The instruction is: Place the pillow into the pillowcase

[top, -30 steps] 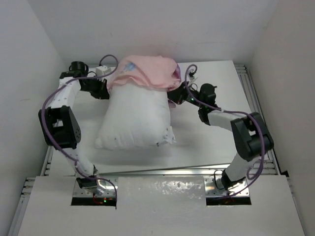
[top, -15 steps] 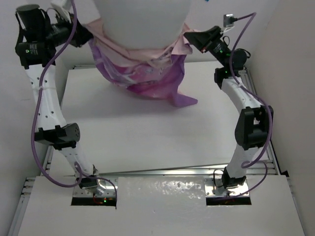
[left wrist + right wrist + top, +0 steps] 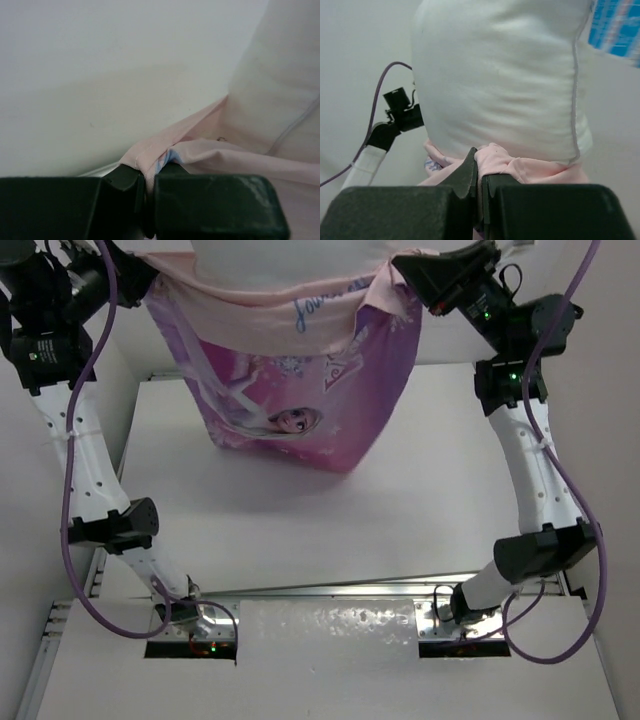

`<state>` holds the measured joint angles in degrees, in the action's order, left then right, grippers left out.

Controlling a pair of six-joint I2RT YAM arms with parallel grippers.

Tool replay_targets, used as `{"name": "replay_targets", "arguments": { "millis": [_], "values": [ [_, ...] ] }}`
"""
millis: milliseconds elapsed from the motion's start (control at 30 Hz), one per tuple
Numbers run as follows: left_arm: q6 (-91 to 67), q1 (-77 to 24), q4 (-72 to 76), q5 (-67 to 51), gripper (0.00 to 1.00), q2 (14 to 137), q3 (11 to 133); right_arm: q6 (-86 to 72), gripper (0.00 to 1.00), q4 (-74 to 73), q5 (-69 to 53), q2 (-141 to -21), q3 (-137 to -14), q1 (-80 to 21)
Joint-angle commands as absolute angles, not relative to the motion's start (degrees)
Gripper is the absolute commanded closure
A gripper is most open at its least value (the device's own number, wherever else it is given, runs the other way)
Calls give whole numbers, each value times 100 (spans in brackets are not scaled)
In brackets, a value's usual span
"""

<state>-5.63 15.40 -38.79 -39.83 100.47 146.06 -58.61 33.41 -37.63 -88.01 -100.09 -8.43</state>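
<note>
Thin printed cloth pillowcase (image 3: 300, 410), matt

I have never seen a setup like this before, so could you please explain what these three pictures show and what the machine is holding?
Two robot arms are bolted at the near edge of a white table. The wide picture comes from a fixed camera above and behind them; the other two come from cameras on each wrist, looking past that arm's own fingers. Both arms are raised high. The left gripper and the right gripper each pinch an edge of the pillowcase, purple with a cartoon princess outside and pale pink inside. It hangs open between them above the table. The white pillow stands in its opening, its upper part still sticking out.
</note>
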Motion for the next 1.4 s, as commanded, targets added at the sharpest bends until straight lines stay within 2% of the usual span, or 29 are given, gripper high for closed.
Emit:
{"name": "replay_targets", "arguments": {
  "millis": [0,100,233,267,300,400,433,467,500,533,567,633,667,700,733,800,833,867,900,933,1000,1033,1067,1133,1167,1233,1300,1333,1367],
  "values": [
    [-448,1758,-2314,-2646,100,9748,15440,-4878,100,2254,-2901,-9393,-11658,-668],
    [-501,1749,-2328,-2697,100,9484,15505,-4869,100,2223,-2874,-9396,-12429,-659],
    [-632,1758,-3313,-3382,100,8844,13523,-4922,100,3014,-2525,-8518,-9588,-729],
    [-772,1749,-3244,-3488,100,8851,13152,-5044,100,3006,-2531,-8647,-9589,-729],
    [-843,1758,-3191,-3411,100,8972,13427,-5054,100,2588,-2583,-8822,-9885,-695],
    [-966,1775,-2649,-2647,100,9781,15767,-4361,100,1052,-2375,-9885,-13420,-721],
    [-958,1775,-2176,-2506,100,9304,15594,-4342,100,1046,-2190,-10096,-14691,-721],
    [-958,1775,-1336,-2279,100,9116,15244,-4168,100,1107,-1962,-10012,-14765,-703],
    [-906,1775,-1458,-2320,100,9166,15675,-4027,100,1221,-1977,-9689,-14452,-703],
    [-870,1767,-2085,-2729,100,9254,15775,-3886,100,1422,-2030,-9224,-12613,-703],
    [-835,1767,-2318,-3055,100,9090,14576,-3902,100,2459,-1978,-8210,-11220,-825],
    [-922,1758,-2216,-3374,100,8485,12542,-3894,100,2874,-1610,-7849,-8828,-1019],
    [-905,1758,-2537,-3227,100,8621,12142,-3928,100,2587,-1661,-7979,-8911,-1037],
    [-914,1784,-2966,-3139,100,9005,13095,-3981,100,1784,-2061,-8537,-9304,-1028],
    [-984,1819,-3710,-3068,100,10166,14305,-3955,100,1436,-2196,-8813,-10743,-1028],
    [-1569,1872,-2881,-3391,100,10661,16342,-3473,100,611,-2075,-9496,-12682,-1055],
    [-1686,1881,-760,-3358,100,9234,15295,-3359,100,624,-1735,-9614,-14066,-1046],
    [-1557,1890,-286,-3166,100,8698,14118,-3279,100,850,-1618,-9580,-14263,-1046],
    [-1564,1872,-682,-3338,100,8779,14829,-3200,100,1009,-1582,-9389,-14047,-1055],
    [-1625,1881,-1851,-3575,100,9241,15367,-3164,100,1315,-1599,-8569,-12444,-1055],
    [-1268,1820,-2495,-4138,100,9028,13767,-3356,100,2594,-1486,-7764,-9440,-1063],
    [-1309,1819,-2226,-4061,100,8504,12633,-3410,100,2523,-1311,-7700,-9065,-1072],
    [-909,1802,-2519,-3939,100,8508,11716,-3306,100,1713,-1310,-7925,-9027,-1064],
    [-738,1828,-4300,-3876,100,9759,12789,-3234,100,839,-1765,-8830,-10172,-1020],
    [-999,1941,-3985,-4024,100,10278,14789,-3182,100,296,-1801,-9042,-11657,-1011],
    [-1002,1969,-2784,-3371,100,9777,14967,-2892,100,220,-1566,-9507,-13290,-1011],
    [-556,1969,-987,-3183,100,8534,13929,-2795,100,762,-1152,-9232,-14366,-1002],
    [-345,1969,-776,-3199,100,8247,13983,-2804,100,1426,-1247,-8820,-13987,-1002],
    [-273,1969,-1539,-3217,100,8331,14262,-2804,100,1937,-1239,-8320,-12026,-1002]
  ]
}}
